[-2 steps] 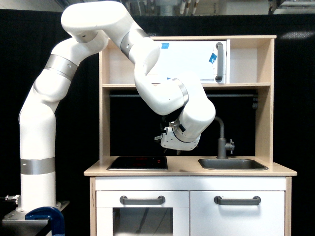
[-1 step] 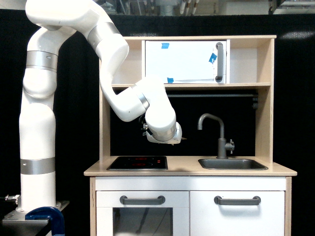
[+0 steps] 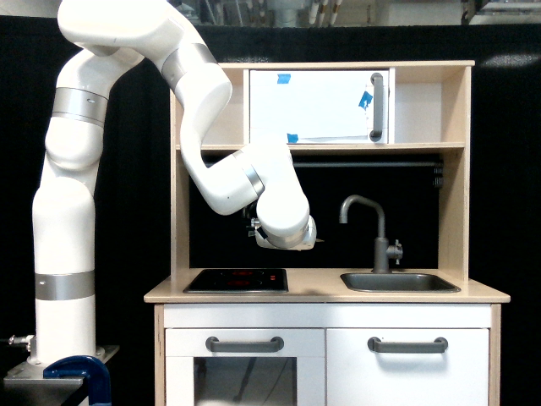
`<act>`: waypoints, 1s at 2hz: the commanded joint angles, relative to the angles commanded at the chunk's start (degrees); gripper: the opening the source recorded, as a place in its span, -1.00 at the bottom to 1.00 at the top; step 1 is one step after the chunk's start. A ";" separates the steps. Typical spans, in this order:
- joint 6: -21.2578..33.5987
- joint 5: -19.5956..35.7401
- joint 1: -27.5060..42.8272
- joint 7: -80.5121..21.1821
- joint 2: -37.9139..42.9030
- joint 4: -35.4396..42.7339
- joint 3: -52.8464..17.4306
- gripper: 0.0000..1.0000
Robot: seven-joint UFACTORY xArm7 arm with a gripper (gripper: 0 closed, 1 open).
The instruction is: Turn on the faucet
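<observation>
Arm wrist drifted slightly right and down since half-second ago, after big retreat from faucet (image 3: 377,238). Gripper (image 3: 311,244) over hob (image 3: 237,280), jaw state cannot tell. Faucet at its 3 o'clock, well apart, behind sink (image 3: 400,283); lever untouched. Approach needed.

Toy kitchen w/ wooden countertop (image 3: 321,293): black hob (image 3: 237,280) at left end, steel sink (image 3: 399,282) at right end. Two grey-handled drawers below; white cabinet door (image 3: 319,105) above, blue tape.
</observation>
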 joint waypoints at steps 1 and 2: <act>-0.66 1.69 -0.88 0.85 -0.36 0.19 3.30 1.00; -7.12 6.26 0.68 7.19 -4.97 0.67 10.44 1.00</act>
